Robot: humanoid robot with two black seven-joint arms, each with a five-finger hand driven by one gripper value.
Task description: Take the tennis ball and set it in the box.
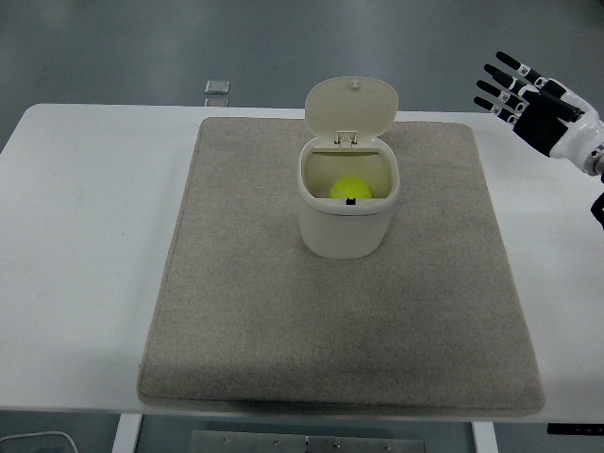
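A yellow-green tennis ball [351,188] lies inside a small cream box [345,226] that stands upright on the mat, a little behind its middle. The box's hinged lid [351,106] is tipped up and back, so the box is open. My right hand [522,91] is up at the far right edge, well apart from the box, with its fingers spread and nothing in it. My left arm is out of view.
A grey-beige mat [340,311] covers the middle of the white table [85,236]. A small grey square object [216,88] lies just past the table's far edge. Dark cables [596,209] show at the right edge.
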